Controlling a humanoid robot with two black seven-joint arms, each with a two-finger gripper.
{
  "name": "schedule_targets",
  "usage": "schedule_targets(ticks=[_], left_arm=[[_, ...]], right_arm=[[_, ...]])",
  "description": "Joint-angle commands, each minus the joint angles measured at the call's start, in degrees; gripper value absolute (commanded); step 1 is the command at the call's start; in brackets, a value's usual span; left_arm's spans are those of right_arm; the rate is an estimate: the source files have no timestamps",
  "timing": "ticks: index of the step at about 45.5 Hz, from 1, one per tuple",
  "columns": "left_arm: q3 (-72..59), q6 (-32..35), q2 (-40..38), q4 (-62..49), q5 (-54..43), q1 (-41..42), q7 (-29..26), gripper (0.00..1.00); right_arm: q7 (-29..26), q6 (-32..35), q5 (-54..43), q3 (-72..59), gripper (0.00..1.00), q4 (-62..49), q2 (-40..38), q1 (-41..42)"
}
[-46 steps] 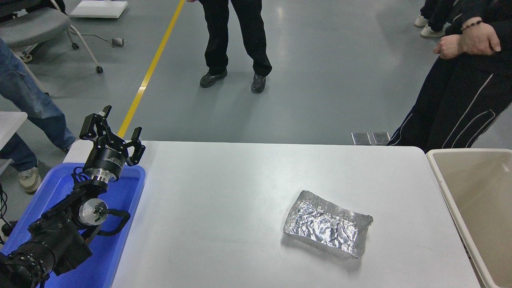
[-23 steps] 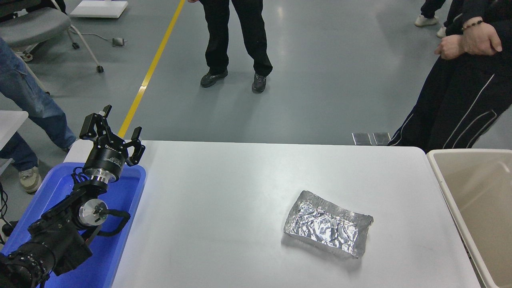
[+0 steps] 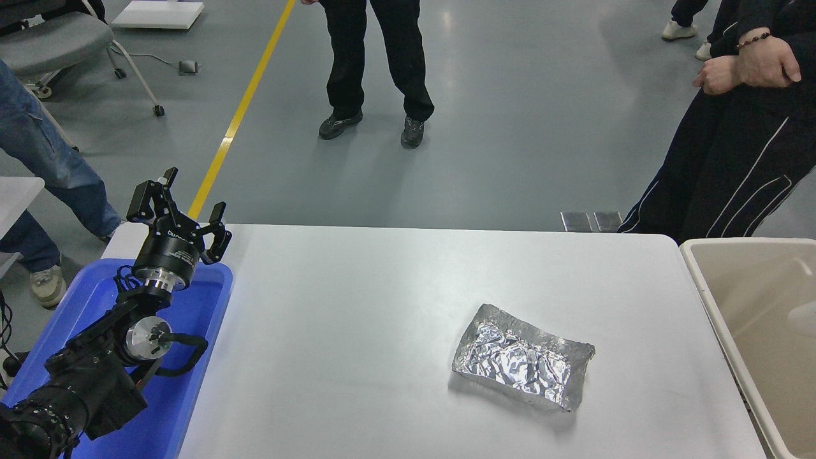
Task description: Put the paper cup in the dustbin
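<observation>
The beige dustbin point(image 3: 755, 280) stands off the table's right end, cut by the picture's edge. Inside it, at the right edge, there is a pale blurred shape point(image 3: 804, 316); I cannot tell whether it is the paper cup. No paper cup shows on the table. My left gripper point(image 3: 185, 213) is parked at the lower left above the blue bin, open and empty. My right arm is out of view.
A crumpled silver foil sheet point(image 3: 523, 364) lies on the white table point(image 3: 357, 319), right of centre. A blue bin point(image 3: 191, 312) sits at the table's left end under my left arm. People stand at the far side and at both upper corners.
A pale blurred shape has appeared inside the dustbin at the right edge. The foil and my left arm have not moved.
</observation>
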Motion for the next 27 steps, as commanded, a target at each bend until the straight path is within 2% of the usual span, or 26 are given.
schedule_targets(ticks=[1,2,5,6,7,8,13,21,27], left_arm=[[0.00,0.00,0.00,0.00,-0.03,0.00,0.00,1.00],[0.00,0.00,0.00,0.00,0.06,0.00,0.00,1.00],[0.00,0.00,0.00,0.00,-0.03,0.00,0.00,1.00],[0.00,0.00,0.00,0.00,-0.03,0.00,0.00,1.00],[0.00,0.00,0.00,0.00,-0.03,0.00,0.00,1.00],[0.00,0.00,0.00,0.00,0.06,0.00,0.00,1.00],[0.00,0.00,0.00,0.00,-0.03,0.00,0.00,1.00],[0.00,0.00,0.00,0.00,-0.03,0.00,0.00,1.00],[0.00,0.00,0.00,0.00,-0.03,0.00,0.00,1.00]], right_arm=[[-0.17,-0.32,0.98,0.20,0.00,-0.01,0.38,-0.56],[-0.17,-0.41,0.98,0.28,0.12,-0.01,0.21,-0.56],[-0.08,-0.93,0.98,0.20,0.59,-0.02,0.03,-0.48],[-0.08,-1.46,0.98,0.20,0.72,-0.01,-0.06,-0.39],[-0.08,-1.90,0.98,0.20,0.81,-0.01,-0.06,-0.30],[-0.08,-2.25,0.98,0.20,0.86,-0.01,-0.14,-0.30],[-0.08,-2.96,0.98,0.28,0.99,0.07,-0.32,0.31],[-0.08,-2.25,1.16,2.12,0.99,0.86,-1.37,1.72],[-0.08,-2.25,1.42,10.02,0.99,1.48,-3.04,4.79]])
